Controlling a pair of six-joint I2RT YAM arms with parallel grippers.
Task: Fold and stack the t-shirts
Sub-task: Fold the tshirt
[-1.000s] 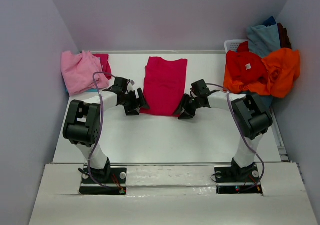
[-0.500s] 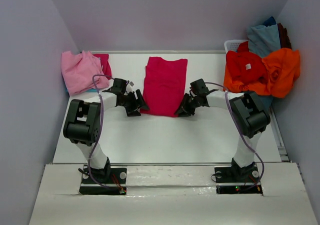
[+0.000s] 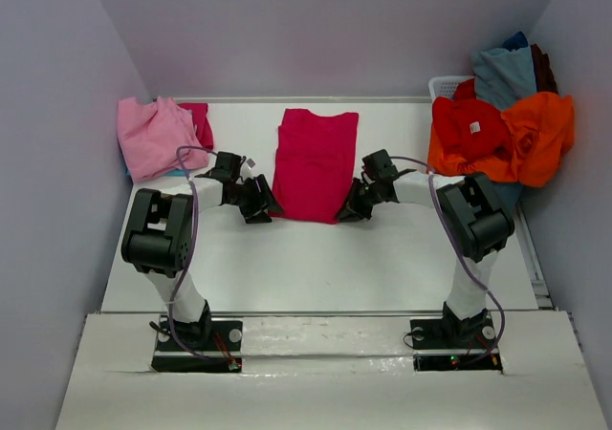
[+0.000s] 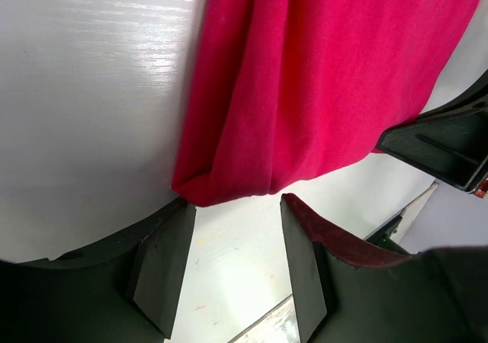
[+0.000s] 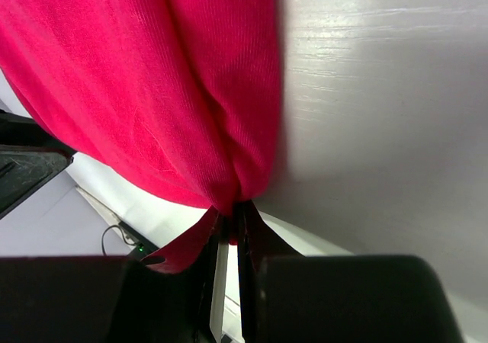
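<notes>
A crimson t-shirt (image 3: 314, 162), folded into a long strip, lies in the middle of the table (image 3: 316, 258). The right fingers (image 5: 253, 238) pinch its near right corner. The left fingers (image 4: 164, 267) are spread at the near left corner (not yet gripping). The likely next move is to close the left fingers, then carry the hem toward the collar.

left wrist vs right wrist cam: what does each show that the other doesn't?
Left wrist only: the left gripper with jaws open, a folded corner of the tee just ahead of the gap, not pinched. Right wrist only: the right gripper with jaws shut on its corner of the tee, fabric bunched at the tips. Both: the crimson tee lying on the white table.
</notes>
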